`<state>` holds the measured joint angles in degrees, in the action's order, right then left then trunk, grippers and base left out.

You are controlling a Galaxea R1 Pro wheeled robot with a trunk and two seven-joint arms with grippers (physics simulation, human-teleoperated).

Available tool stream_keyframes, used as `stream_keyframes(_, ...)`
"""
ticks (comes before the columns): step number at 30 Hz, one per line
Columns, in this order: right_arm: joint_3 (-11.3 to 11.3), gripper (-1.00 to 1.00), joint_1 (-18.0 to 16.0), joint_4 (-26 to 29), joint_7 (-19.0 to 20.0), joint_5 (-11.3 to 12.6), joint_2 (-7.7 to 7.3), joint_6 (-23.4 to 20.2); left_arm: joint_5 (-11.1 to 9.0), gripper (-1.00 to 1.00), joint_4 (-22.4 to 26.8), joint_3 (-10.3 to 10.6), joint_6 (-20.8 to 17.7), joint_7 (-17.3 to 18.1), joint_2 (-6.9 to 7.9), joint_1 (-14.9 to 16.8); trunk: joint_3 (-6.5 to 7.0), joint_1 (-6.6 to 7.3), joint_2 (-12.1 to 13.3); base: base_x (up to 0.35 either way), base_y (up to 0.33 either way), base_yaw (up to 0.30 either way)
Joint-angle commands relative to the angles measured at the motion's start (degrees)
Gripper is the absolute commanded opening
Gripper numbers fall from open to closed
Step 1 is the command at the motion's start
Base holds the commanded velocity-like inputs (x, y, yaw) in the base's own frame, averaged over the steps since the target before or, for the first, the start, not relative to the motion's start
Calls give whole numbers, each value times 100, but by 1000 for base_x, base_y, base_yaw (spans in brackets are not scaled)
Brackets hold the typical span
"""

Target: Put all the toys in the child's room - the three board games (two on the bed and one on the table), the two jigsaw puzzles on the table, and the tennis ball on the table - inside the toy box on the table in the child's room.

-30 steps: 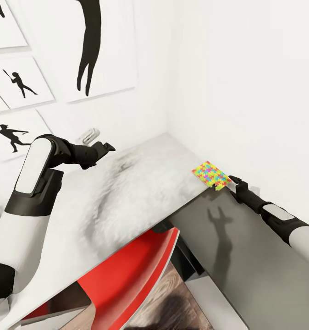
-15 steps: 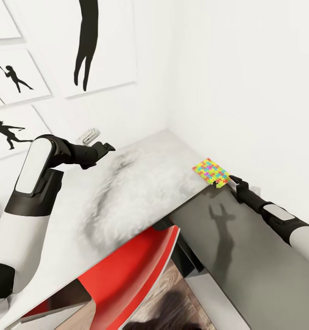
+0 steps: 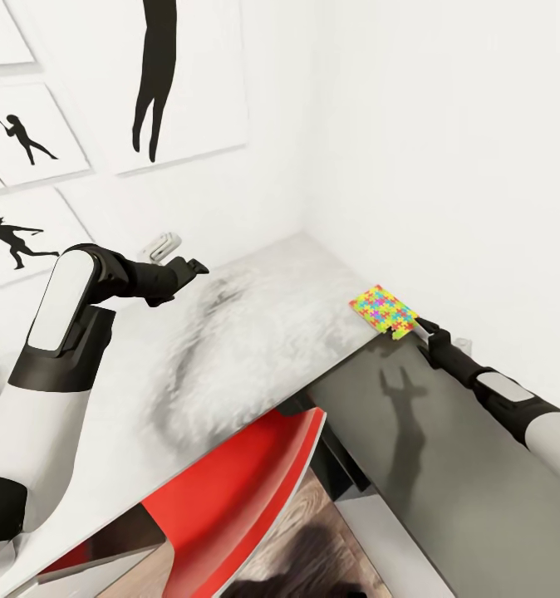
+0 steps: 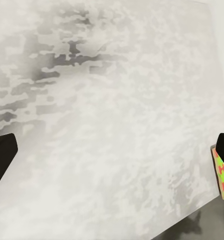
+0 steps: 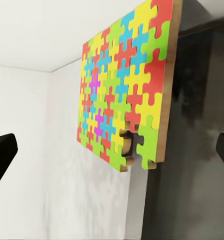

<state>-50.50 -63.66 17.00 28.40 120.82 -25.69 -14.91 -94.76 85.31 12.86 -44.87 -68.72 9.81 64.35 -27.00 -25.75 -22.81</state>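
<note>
The head view shows a white-walled corner hung with black sports silhouette pictures (image 3: 159, 79), above a long desk with a mottled pale grey top (image 3: 230, 349) and a dark grey side panel; a red chair (image 3: 238, 490) is tucked beneath the desk. One thin flat jigsaw puzzle of interlocking yellow, pink, green, blue and orange pieces (image 3: 383, 311) lies at the desk's far corner edge, near the wall. The right gripper (image 3: 423, 329) is extended just beside the puzzle's nearest corner, and the left gripper (image 3: 189, 267) hovers above the desk top, well apart from the puzzle. In the left wrist view, the two dark fingertips (image 4: 2, 152) stand wide apart over bare desk surface, so this gripper is released and empty; the puzzle edge (image 4: 222, 175) appears beside one fingertip. In the right wrist view, the puzzle (image 5: 124, 87) overhangs the desk edge slightly, and the fingertips (image 5: 1, 155) are spread to either side without contact, so this gripper is released as well. Judged from these views, this puzzle is not yet grasped and remains to be carried to the toy box.
</note>
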Motion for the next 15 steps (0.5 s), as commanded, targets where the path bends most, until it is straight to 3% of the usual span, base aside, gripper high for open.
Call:
stream_keyframes(1,-41,100,9,1,94,59,-8,-18,-41,100,3,6,-22,-53,4,7,-10,-3,-10,0,0,0)
stream_keyframes(8,-43,100,86,-1,532,51,-24,102,-36,100,3,12,-22,-61,3,7,-13,-3,-10,0,0,0)
stream_keyframes(15,-46,100,115,0,710,48,-24,271,-35,100,3,13,-22,-67,3,7,-13,-3,-10,0,0,0)
